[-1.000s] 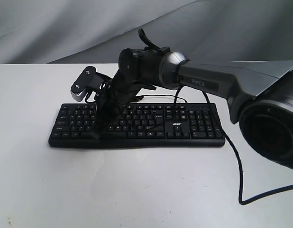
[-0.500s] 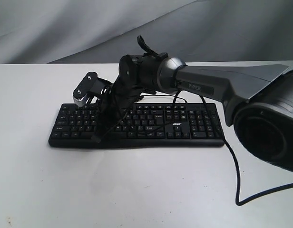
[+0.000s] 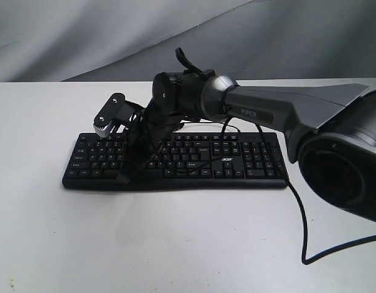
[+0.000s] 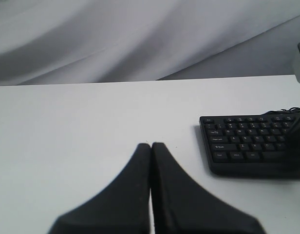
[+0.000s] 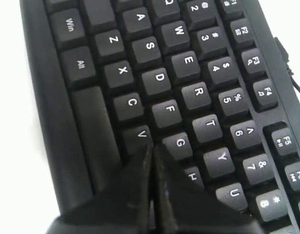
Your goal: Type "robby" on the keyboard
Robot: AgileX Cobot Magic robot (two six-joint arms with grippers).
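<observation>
Fingers of the left gripper are pressed together along their whole length, with only a thin seam between them. They pinch nothing and hang over a bare stretch of the white table. In the left wrist view the keyboard lies well apart from these tips, flat on the same table.

In the exterior view the keyboard lies across the middle of the table, with its long side facing the camera. Above its left end stands the silver-and-black wrist camera. Just to the right of that camera, the right gripper slants down over the left half of the keys, its tip near the front row. Further right come the white "acer" logo and the number pad. A thin black cable runs down across the table at the right. The right arm reaches in from the right edge and crosses over the keyboard.

In the right wrist view the right gripper also has its fingers shut tight against each other, empty. The joined tips point at the gap between the V key and the G key. Whether they touch the keyboard cannot be told. A grey cloth backdrop hangs behind the table.
</observation>
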